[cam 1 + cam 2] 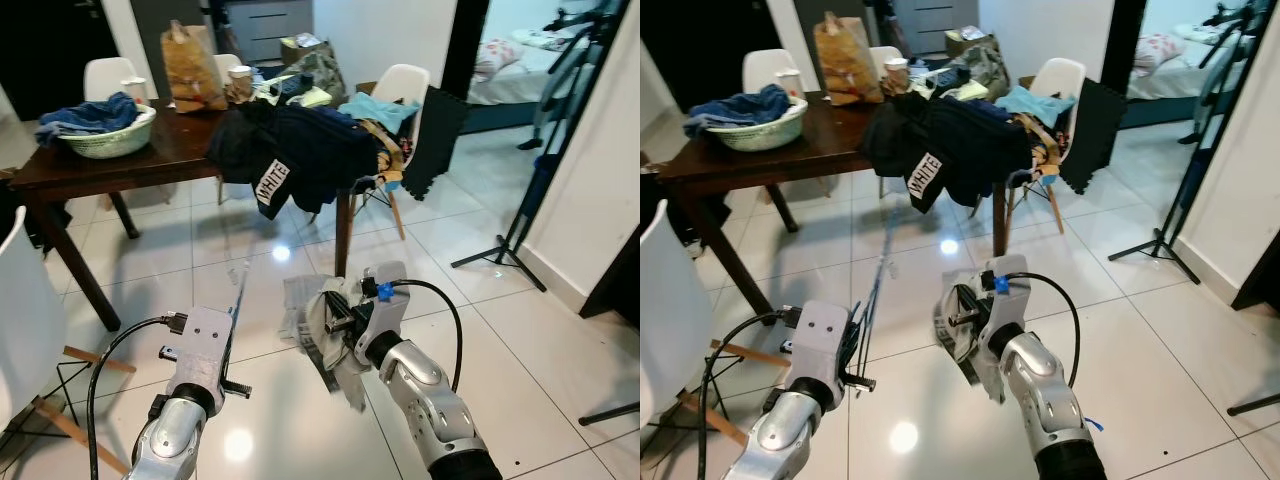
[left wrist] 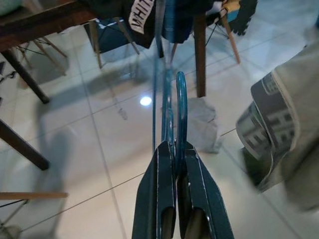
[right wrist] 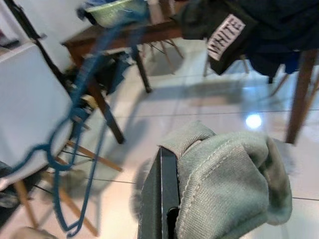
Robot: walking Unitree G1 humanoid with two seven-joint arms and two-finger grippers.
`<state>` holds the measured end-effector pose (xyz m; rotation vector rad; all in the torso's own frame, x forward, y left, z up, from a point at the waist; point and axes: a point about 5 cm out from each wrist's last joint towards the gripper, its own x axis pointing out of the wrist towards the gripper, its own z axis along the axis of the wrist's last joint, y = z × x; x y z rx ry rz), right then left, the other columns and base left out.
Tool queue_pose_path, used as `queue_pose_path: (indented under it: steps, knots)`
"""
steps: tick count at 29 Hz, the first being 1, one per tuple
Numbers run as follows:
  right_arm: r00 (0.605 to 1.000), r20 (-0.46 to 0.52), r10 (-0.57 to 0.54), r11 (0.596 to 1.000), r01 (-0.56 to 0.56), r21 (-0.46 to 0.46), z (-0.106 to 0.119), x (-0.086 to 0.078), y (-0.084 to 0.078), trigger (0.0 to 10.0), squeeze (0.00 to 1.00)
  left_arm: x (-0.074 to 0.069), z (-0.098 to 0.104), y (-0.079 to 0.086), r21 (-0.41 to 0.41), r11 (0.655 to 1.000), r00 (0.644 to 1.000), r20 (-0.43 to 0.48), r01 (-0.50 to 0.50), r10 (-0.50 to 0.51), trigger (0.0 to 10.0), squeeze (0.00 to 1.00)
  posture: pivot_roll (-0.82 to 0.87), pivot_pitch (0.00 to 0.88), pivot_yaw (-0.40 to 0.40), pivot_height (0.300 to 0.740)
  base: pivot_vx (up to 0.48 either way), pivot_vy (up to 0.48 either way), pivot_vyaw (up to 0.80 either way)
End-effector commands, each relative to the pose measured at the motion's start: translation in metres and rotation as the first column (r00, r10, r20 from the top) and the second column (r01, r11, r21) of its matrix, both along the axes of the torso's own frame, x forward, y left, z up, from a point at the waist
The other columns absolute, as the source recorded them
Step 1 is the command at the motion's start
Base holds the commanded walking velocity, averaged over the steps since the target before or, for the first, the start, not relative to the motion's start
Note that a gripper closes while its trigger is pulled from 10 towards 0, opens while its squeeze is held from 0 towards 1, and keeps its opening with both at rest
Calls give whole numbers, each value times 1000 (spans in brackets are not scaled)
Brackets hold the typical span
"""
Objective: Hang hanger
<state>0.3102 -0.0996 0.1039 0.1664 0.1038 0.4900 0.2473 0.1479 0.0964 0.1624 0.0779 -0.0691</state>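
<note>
Your left tool (image 2: 175,159) is clamped on the blue hanger (image 2: 172,107), your right tool (image 3: 162,172) grips a grey garment (image 3: 229,184), both before the table (image 1: 150,155).

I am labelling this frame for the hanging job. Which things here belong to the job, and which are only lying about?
Job:
- blue hanger, clamped in left gripper
- grey garment, held by right gripper

Lying about:
- dark clothes pile on wooden table
- basket of blue cloth
- paper bag
- white chairs
- tripod
</note>
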Motion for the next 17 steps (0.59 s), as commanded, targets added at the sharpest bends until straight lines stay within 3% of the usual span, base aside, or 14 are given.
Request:
queue_pose_path:
  steps: [1,17]
  knots:
    - [1000,2,-1,1000,1,21,1,0,0,10000,0,0,3,5,-12,1000,1000,17,-23,23,10000,0,19,0,-4,740,345,0,0]
    - [997,41,65,998,-65,-13,5,1,5,10000,0,9,29,28,16,996,990,111,-91,89,10000,0,15,0,-9,740,364,0,0]
